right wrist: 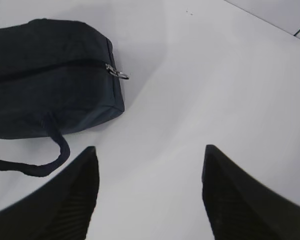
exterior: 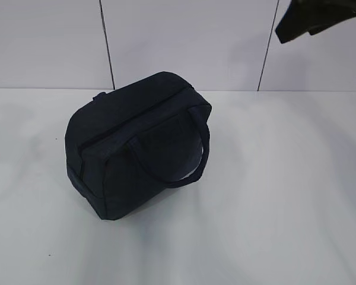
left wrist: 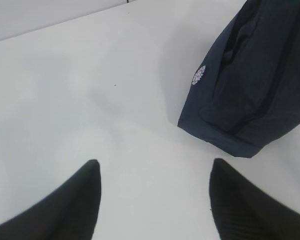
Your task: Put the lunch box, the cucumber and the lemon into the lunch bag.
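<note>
Exterior view: the lunch bag (exterior: 139,145) stands zipped near the middle of the white table (exterior: 273,208), one handle (exterior: 193,157) hanging on its front.

Left wrist view alone shows the white logo (left wrist: 198,75), at 1 o'clock from the left gripper (left wrist: 155,172), whose fingers are apart. Right wrist view alone shows the metal zipper pull (right wrist: 117,73), at 11 o'clock from the right gripper (right wrist: 149,159), also apart and holding nothing.
</note>
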Robot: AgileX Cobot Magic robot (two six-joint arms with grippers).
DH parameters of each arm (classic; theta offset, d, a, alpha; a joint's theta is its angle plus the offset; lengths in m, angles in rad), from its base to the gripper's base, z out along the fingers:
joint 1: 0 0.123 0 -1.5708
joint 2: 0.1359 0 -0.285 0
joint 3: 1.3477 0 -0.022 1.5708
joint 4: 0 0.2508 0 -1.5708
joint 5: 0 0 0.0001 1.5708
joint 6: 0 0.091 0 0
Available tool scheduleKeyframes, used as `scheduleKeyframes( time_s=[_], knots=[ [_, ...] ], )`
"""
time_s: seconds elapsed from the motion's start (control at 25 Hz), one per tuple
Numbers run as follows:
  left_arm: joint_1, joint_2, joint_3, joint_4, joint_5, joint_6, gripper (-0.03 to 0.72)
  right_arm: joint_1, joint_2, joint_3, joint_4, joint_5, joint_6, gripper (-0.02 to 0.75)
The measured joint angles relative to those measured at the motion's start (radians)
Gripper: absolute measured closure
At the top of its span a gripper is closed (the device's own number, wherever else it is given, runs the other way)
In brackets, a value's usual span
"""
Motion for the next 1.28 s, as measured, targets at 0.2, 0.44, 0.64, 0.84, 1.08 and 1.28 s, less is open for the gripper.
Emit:
scheduleKeyframes(
  time_s=[0.2, 0.44, 0.64, 0.84, 1.08, 1.28],
  knots=[
    [0.034, -0.086, 0.035, 0.001, 0.002, -0.017, 0.208, 0.0, -0.357, 0.424, 0.016, -0.245, -0.03, 0.23],
    [0.036, -0.226, 0.129, -0.02, 0.012, -0.034, 0.21, 0.0, -0.645, 0.724, 0.016, -0.321, -0.036, 0.23],
    [0.036, -0.364, 0.206, -0.045, 0.054, -0.065, 0.211, 0.0, -0.785, 0.839, 0.018, -0.305, -0.009, 0.23],
    [0.036, -0.512, 0.234, -0.04, 0.135, -0.119, 0.221, 0.0, -0.904, 0.916, 0.019, -0.256, 0.029, 0.23],
    [0.036, -0.682, 0.234, 0.055, 0.229, -0.22, 0.223, 0.0, -1.093, 1.019, 0.019, -0.215, 0.056, 0.23],
    [0.036, -0.788, 0.241, 0.1, 0.26, -0.3, 0.223, 0.0, -1.207, 1.057, 0.015, -0.182, 0.068, 0.23]
  ],
)
